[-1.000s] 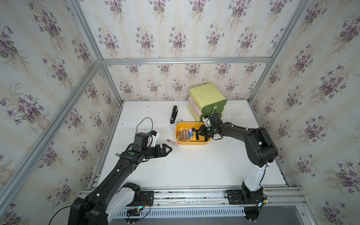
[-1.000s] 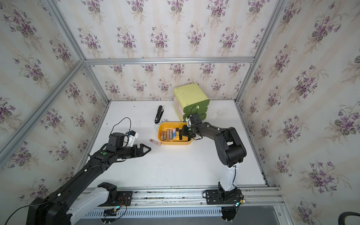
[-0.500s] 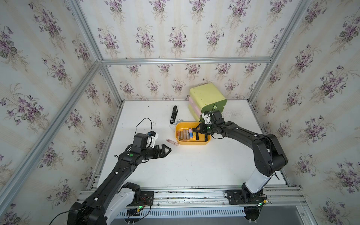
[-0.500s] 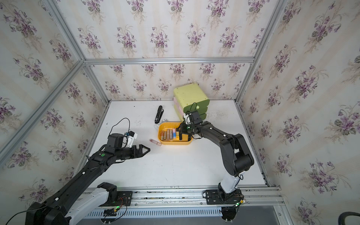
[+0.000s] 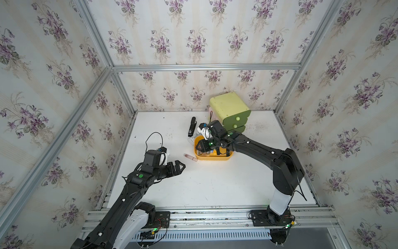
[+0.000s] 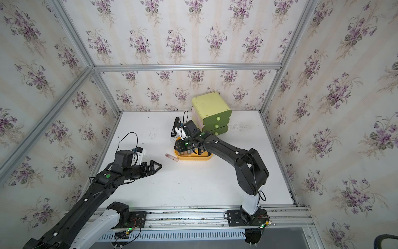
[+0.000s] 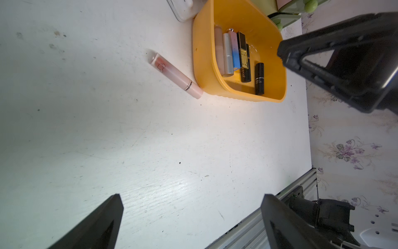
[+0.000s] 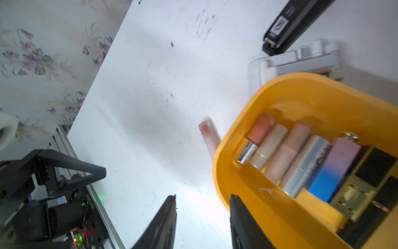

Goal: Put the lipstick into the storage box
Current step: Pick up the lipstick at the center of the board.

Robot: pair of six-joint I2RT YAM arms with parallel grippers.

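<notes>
Pink lipstick [image 5: 190,157] outside the storage box [image 5: 215,159]: flat on the table [image 5: 215,185], just beside the box's short end, angled toward its corner. Contact with the wall impossible to tell. Inside the box: row of tubes [image 8: 301,159] side by side, one black tube [image 7: 259,78] apart from them.

Right gripper [image 5: 198,148] over the lipstick-side end of the box, tilted down. Jaws partly spread, nothing between them. In the right wrist view, one finger [image 8: 243,220] over the box rim, the other over bare table. Right arm [image 5: 258,151]: elbow raised, well back from the box, forearm stretched low across the box.

Left gripper [image 5: 180,167] well apart from the box on the lipstick side, hovering over the table, pointing toward the box. Jaws spread wide, empty. Left arm [image 5: 133,194] stretched forward, low.

Behind the box: green drawer unit [image 5: 230,107], black oblong device [image 5: 191,129], clear case [image 8: 301,60] touching or nearly touching the box.
</notes>
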